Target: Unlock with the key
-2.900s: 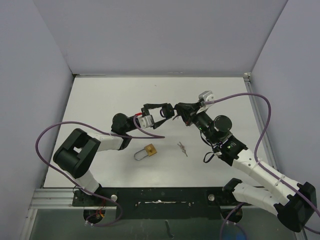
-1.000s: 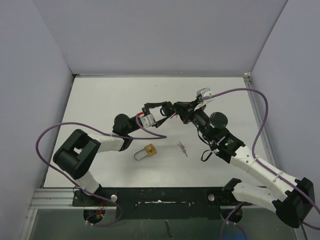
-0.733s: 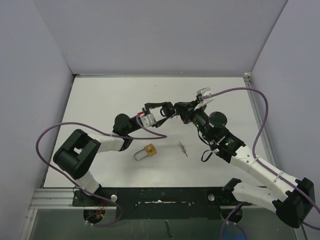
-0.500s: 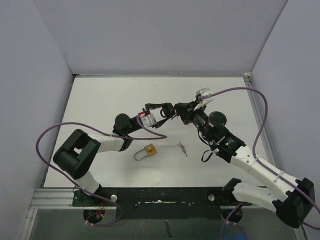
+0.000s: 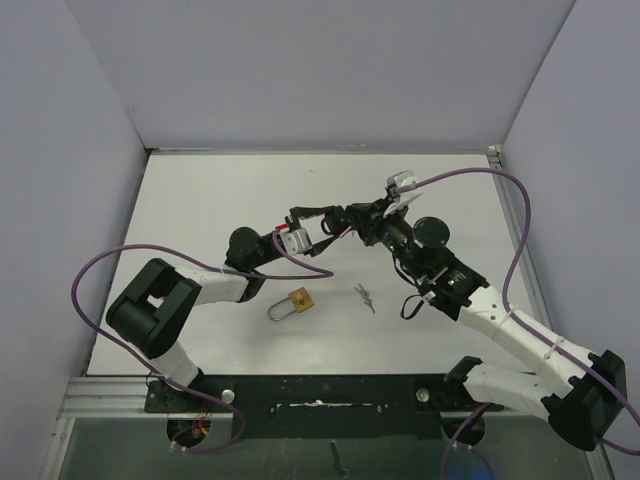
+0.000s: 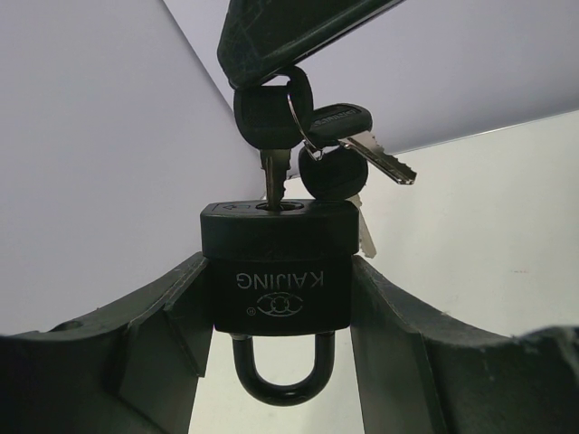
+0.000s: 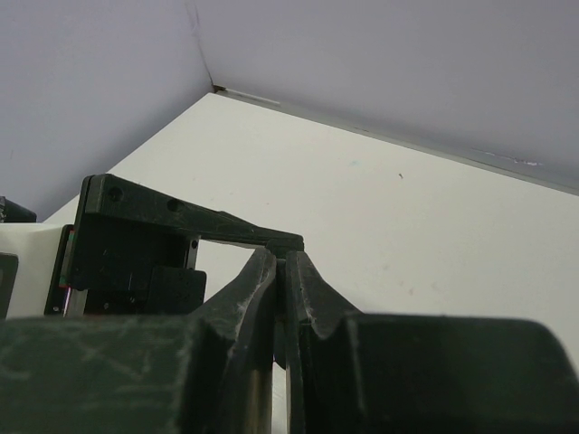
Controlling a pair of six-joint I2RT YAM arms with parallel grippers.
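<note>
Gripping black padlock [image 6: 276, 271] in left gripper [image 5: 318, 222] over table [image 5: 200, 200] centre. Pinching key [image 6: 271, 117] tight in right gripper [image 7: 282, 262], blade in keyhole [image 6: 276, 207] at padlock's 12 o'clock, shackle [image 6: 276, 375] at 6. Brass lock [image 5: 300, 300] lying at 7 o'clock.

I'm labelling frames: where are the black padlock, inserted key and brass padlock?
black padlock [image 6: 279, 276]: left wrist view, front of body.
inserted key [image 6: 264, 122]: left wrist view, black head.
brass padlock [image 5: 303, 299]: top view, brass body.
</note>
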